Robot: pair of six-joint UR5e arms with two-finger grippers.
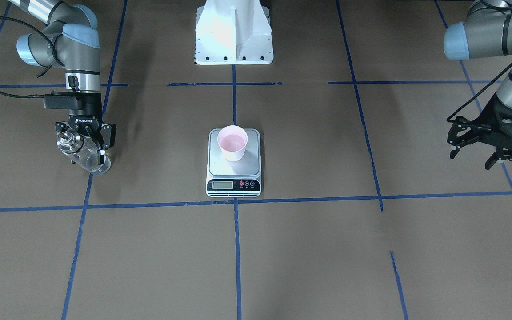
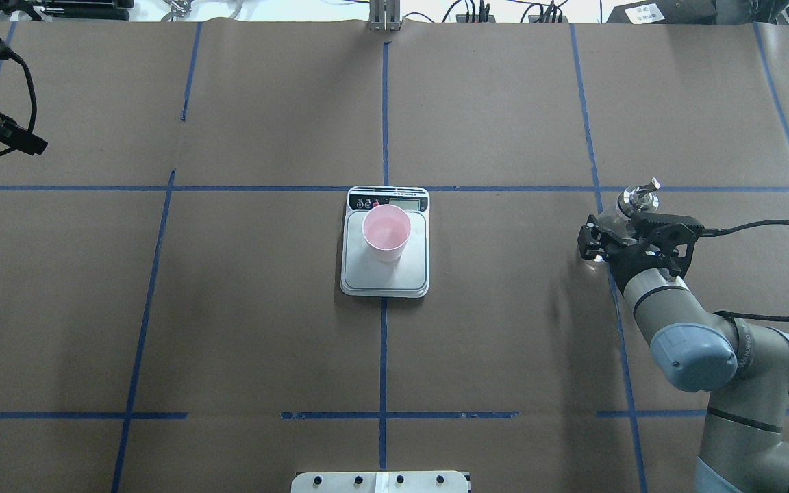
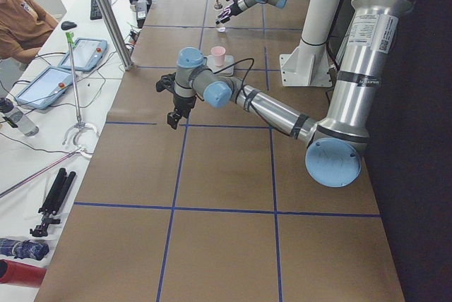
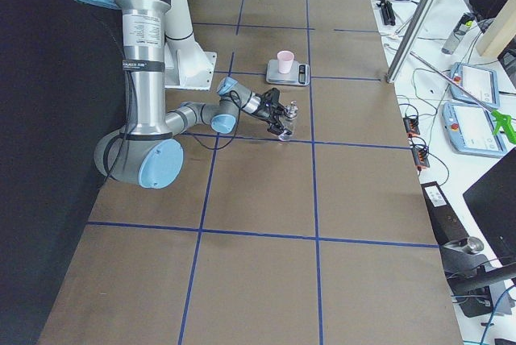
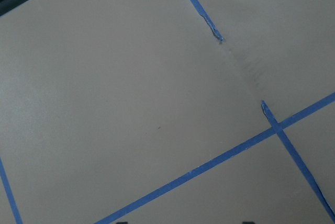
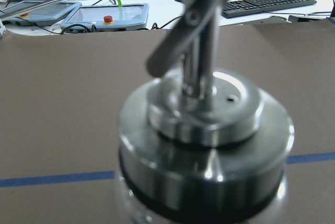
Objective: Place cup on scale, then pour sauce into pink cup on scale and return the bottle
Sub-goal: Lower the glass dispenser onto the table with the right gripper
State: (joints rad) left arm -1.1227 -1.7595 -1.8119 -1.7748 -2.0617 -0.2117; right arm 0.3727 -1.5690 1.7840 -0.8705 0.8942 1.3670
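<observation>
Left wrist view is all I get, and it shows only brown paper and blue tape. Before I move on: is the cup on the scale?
Observer: Yes, the cup stands upright on the platform of the scale.
Operator: Where is the bottle?
Observer: The right gripper has its jaws shut on the bottle, well aside from the scale.
Operator: And my left gripper?
Observer: The left gripper is open and empty, far off on the scale's other side.

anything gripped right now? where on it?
Right gripper holds the bottle by its glass body, just below the metal cap. Left gripper is open and empty.
</observation>
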